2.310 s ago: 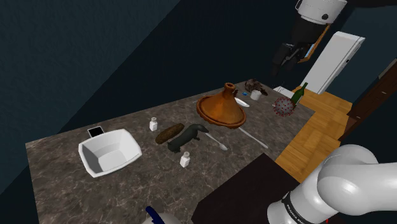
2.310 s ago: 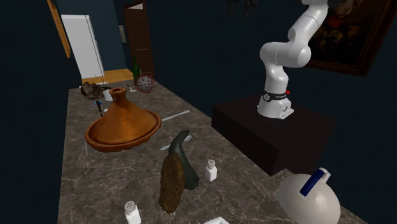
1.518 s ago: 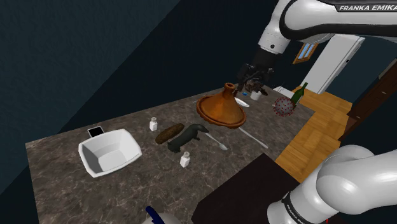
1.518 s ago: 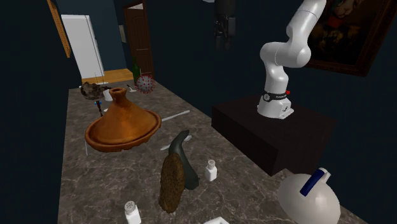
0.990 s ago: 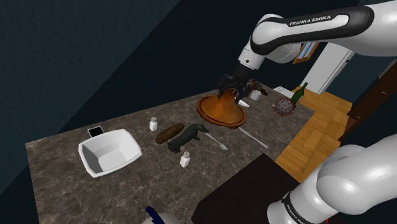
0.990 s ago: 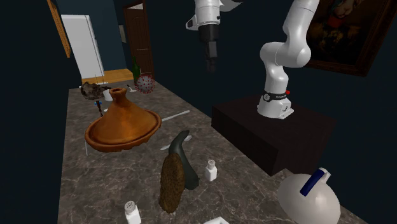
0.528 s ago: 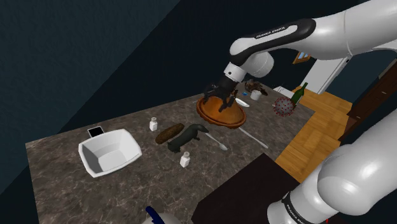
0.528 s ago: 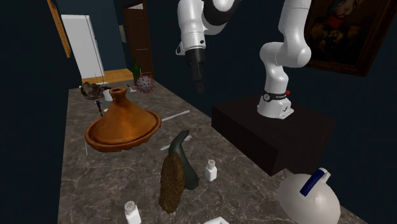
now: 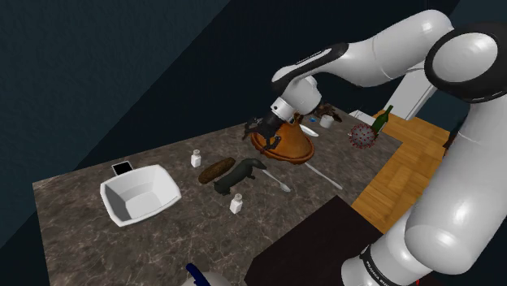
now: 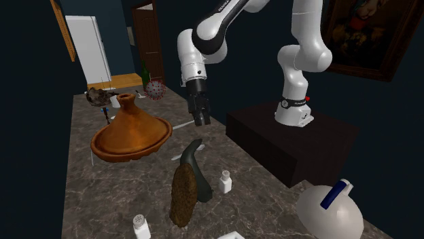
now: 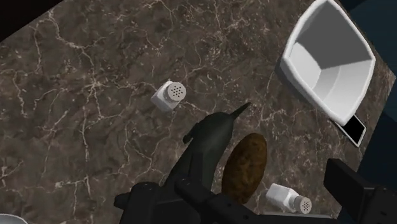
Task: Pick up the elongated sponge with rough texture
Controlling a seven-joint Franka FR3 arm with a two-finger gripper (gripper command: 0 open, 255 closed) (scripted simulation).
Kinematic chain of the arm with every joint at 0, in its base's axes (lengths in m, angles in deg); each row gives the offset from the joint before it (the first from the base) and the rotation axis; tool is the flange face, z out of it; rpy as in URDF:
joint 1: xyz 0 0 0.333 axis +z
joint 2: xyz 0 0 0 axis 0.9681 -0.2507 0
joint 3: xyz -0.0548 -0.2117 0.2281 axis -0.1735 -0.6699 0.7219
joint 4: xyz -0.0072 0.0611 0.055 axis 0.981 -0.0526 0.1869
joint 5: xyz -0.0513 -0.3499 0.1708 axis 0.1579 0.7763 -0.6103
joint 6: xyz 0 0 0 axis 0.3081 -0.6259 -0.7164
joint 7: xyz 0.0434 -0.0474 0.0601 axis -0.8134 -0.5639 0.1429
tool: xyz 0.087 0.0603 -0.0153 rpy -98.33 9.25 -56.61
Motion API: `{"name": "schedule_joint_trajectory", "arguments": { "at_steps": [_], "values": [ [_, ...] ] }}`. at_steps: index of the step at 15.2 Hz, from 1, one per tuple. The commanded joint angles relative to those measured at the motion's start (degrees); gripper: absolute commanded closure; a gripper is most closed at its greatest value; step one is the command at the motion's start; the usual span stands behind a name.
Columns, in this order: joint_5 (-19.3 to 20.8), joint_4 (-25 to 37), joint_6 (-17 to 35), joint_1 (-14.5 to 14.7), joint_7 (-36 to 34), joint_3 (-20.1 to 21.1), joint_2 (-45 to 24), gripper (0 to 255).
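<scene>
The all-black two-finger gripper (image 10: pixel 200 119) hangs above the dark marbled countertop (image 9: pixel 81 203), close to the near rim of the orange-brown tagine with a conical lid (image 9: pixel 284 140), around the middle of the shoulder view. Its fingers (image 11: pixel 348 183) stand apart, and nothing is clasped between them.

The brown, elongated, rough-surfaced sponge (image 9: pixel 215 170) lies flat on the countertop, below and to the left of the gripper in the shoulder view and near the bottom centre of the second exterior view. It lies lengthwise just beside a dark green animal-shaped figure (image 9: pixel 238 175); whether the two touch cannot be told. In the wrist view the sponge (image 11: pixel 247 167) lies on the stone under the gripper, with the figure along one side of it.

One small white shaker (image 9: pixel 195 158) stands just up and left of the sponge in the shoulder view, and a second white shaker (image 9: pixel 236 203) stands below the figure. A white square bowl (image 9: pixel 140 193) sits at the left of that view, a small black square (image 9: pixel 122 168) by its far corner. A spiky dark red ball (image 9: pixel 361 136) lies at the countertop's upper-right end. A white round kettle with a blue handle (image 10: pixel 333 207) occupies the second exterior view's lower right.
</scene>
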Motion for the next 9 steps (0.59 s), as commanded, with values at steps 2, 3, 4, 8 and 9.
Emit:
{"name": "schedule_joint_trajectory", "arguments": {
  "at_steps": [2, 3, 4, 8, 9],
  "values": [
    [-7.42, 4.16, 1.30, -0.93, 1.97, 1.50, -7.38, 0],
    [-9.52, 5.65, 1.48, -1.34, 2.38, 2.05, -9.63, 0],
    [-11.57, 7.21, 1.62, -1.73, 2.74, 2.59, -11.88, 0],
    [-18.98, 14.01, 2.00, -3.41, 3.54, 4.97, -20.91, 0],
    [-20.65, 15.86, 2.06, -3.81, 3.59, 5.58, -23.19, 0]
  ]
}}
